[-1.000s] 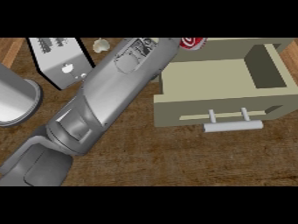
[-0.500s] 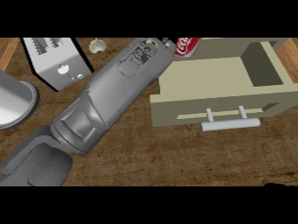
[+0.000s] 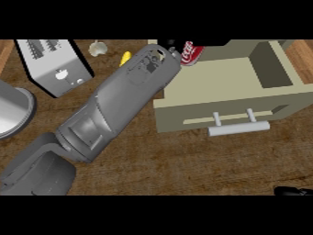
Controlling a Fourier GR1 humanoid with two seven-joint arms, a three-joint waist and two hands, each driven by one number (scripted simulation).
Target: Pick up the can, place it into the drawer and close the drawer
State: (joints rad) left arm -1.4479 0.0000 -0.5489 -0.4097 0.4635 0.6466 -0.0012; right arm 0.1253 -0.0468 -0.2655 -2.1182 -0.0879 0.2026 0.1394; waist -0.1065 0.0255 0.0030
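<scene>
Wooden counter (image 3: pixel 186 160) has a toaster (image 3: pixel 53 66), steel pot (image 3: pixel 3 108) and open beige drawer unit (image 3: pixel 220 87) sitting on it.

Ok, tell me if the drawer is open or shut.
Open: the drawer stands pulled out, its inside showing from above behind the handle.

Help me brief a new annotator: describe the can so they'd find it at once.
Start at the open beige drawer on the right. The can is at its far left corner, near the view's top, just past the end of the left forearm. It is the only red thing there, with white lettering, unlike the yellow item and pale object to its left.
</scene>
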